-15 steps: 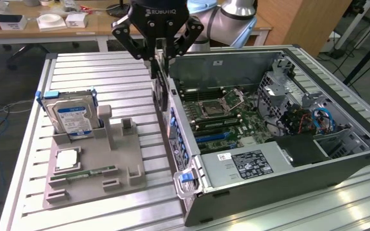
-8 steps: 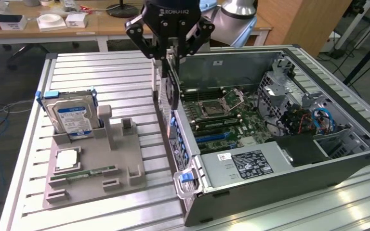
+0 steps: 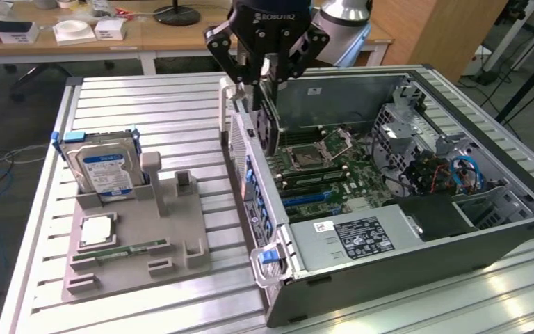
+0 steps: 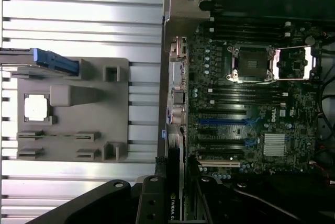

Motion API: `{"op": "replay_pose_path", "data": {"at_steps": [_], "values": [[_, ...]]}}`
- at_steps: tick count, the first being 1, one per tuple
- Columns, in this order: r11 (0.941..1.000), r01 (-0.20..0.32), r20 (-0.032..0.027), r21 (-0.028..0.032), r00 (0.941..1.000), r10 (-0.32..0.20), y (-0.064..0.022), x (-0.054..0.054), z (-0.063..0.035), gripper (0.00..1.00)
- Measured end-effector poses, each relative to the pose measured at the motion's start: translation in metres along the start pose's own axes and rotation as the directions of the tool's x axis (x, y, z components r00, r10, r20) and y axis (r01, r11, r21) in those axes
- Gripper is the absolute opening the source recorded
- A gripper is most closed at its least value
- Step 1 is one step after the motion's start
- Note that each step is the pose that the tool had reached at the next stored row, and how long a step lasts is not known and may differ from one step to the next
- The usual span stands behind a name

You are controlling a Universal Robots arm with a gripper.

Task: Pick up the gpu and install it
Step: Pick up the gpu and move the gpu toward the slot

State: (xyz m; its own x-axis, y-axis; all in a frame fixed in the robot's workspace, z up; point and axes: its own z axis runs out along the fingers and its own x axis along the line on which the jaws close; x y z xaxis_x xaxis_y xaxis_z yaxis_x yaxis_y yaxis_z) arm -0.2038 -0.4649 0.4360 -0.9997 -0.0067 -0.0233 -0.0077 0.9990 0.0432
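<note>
1. Tabletop [image 3: 156, 104]: I am looking at a ribbed metal surface that is carrying everything listed below.

2. Computer case [image 3: 489, 243]: it is lying on its side with the side panel off, taking up the exterior view's right half. The motherboard [image 3: 341, 174] is lying exposed inside it, and a power supply [image 3: 360, 240] is sitting at the near end.

3. Grey parts holder [image 3: 170, 233]: it is standing on the tabletop just beside the case, on the exterior view's left. A hard drive [image 3: 105, 170] with a blue-white label is standing upright in its far slot. A processor chip [image 3: 95, 229] is lying flat nearer the front, and a narrow memory stick [image 3: 123, 250] is resting just beside the chip.

4. Hand [image 3: 265, 75]: it is hanging over the case wall that faces the holder, with its fingers pointing down and closed on the top edge of the gpu [image 3: 267, 125].

5. Gpu: it is hanging upright and edge-on, just inside that wall, with its black fan side turned towards the holder. Its lower end is sitting above the motherboard and is not yet seated. In the wrist view I am seeing the card [image 4: 177, 182] edge-on, next to the expansion slots [image 4: 220, 143], which are showing uncovered.
</note>
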Motion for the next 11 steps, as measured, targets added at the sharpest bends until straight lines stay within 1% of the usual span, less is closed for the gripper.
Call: {"op": "replay_pose_path", "data": {"at_steps": [11], "values": [[1.0,0.0,-0.0001,0.0001,1.0,0.0,0.0005,-0.029,0.0008,0.26]]}}
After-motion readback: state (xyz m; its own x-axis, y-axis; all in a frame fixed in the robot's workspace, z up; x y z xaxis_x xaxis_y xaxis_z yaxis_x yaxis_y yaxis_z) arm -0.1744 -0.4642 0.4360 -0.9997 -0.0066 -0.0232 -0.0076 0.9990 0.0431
